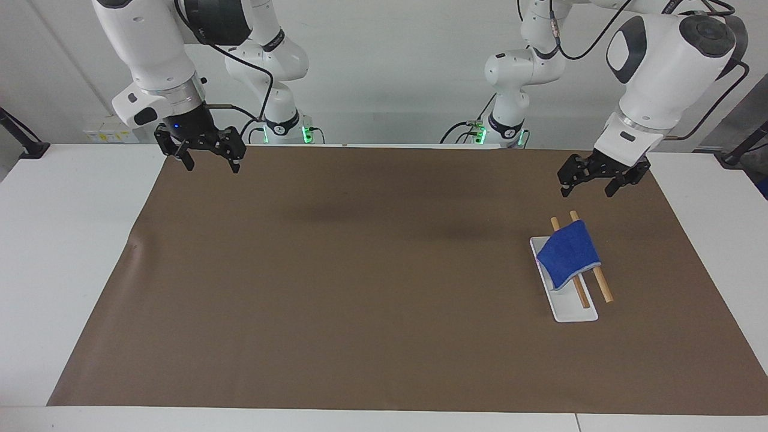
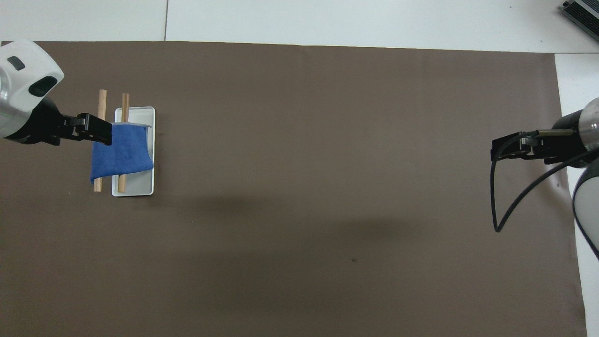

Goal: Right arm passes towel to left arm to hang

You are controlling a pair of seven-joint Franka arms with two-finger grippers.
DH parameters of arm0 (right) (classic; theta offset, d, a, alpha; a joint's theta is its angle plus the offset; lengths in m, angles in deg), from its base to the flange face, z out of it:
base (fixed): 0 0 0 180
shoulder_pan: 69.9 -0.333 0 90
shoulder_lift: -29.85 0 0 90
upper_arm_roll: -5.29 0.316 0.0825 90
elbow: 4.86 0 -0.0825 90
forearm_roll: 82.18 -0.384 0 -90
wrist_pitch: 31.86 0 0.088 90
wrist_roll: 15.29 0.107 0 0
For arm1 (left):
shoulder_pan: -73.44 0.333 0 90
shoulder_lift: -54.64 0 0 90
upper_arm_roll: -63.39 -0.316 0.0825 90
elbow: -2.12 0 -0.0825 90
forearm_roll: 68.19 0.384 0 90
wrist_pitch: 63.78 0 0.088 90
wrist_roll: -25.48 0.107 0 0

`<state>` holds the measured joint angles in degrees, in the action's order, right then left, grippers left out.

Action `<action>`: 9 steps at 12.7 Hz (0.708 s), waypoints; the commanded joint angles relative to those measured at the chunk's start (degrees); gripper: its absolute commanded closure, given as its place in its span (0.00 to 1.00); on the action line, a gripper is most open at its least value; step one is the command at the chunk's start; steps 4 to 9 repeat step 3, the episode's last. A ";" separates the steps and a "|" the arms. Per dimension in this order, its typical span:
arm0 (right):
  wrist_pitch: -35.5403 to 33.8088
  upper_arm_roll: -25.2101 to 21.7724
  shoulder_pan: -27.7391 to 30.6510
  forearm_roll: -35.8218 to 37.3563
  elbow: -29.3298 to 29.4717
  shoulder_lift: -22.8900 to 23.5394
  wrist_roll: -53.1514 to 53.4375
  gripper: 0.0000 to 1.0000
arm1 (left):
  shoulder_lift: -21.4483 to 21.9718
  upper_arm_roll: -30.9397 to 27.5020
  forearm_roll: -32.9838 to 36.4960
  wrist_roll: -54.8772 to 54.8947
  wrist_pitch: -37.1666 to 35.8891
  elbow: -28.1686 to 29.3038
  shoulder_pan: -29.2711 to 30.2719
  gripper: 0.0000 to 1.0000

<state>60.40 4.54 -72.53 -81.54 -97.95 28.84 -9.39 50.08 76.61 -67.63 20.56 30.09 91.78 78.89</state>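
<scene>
The towel (image 1: 567, 253) hangs over the rack (image 1: 564, 306), at four o'clock on the mat (image 1: 360, 288). The left gripper (image 1: 596, 180), fingers spread and empty, hovers above; it should lift straight clear. The right gripper (image 1: 201, 157) waits at eleven o'clock, fingers wide.

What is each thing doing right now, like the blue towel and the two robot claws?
towel: draped over the rack's two wooden rods, held by no gripper.
rack: standing on the brown mat at the left arm's end of the table, white base flat.
left gripper: open, empty, up in the air over the mat beside the rack.
right gripper: open, empty, waiting over the mat's edge at the right arm's end.
</scene>
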 commanded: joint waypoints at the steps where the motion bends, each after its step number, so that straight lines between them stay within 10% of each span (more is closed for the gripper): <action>1: 0.29 -0.13 0.43 -1.17 -1.22 -1.01 -1.15 0.00 | 1.40 0.14 0.49 0.09 1.49 1.91 0.44 0.00; 9: 0.29 -0.13 0.43 -1.17 -1.22 -1.01 -1.15 0.00 | 1.40 0.14 0.49 0.09 1.49 1.91 0.44 0.00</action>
